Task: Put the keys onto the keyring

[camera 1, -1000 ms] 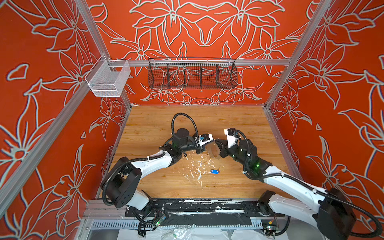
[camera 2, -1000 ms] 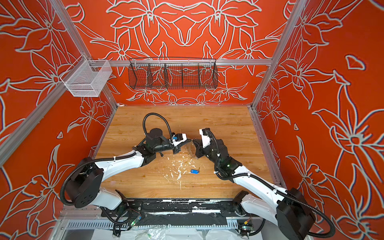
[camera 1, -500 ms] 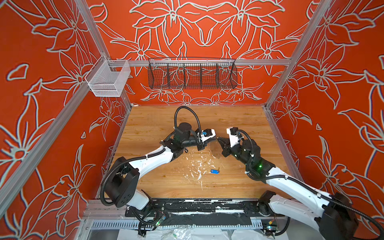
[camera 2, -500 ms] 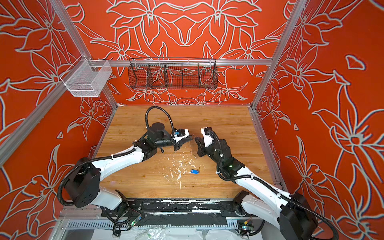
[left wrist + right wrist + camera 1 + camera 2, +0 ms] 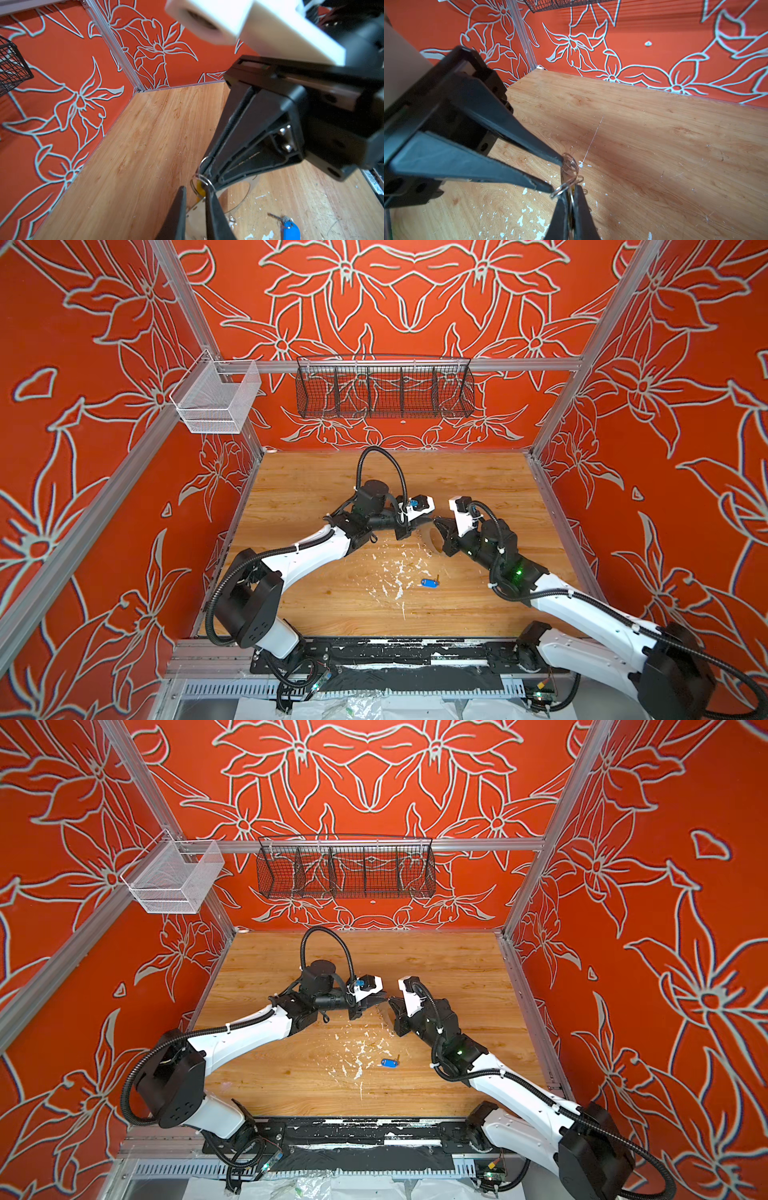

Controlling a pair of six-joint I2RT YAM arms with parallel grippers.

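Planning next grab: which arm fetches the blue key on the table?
Probably left: left gripper is open and empty; right gripper is clamped on the keyring. Blue key lies between the arms.

A wooden table fills the floor of the booth, its middle strewn with small white flecks. Orange walls printed with pale flower outlines close it in on three sides, framed by aluminium rails. A long black wire basket with dividers hangs on the back wall, and a white mesh basket hangs at the left corner. A black strip, also flecked white, runs along the table's near edge.
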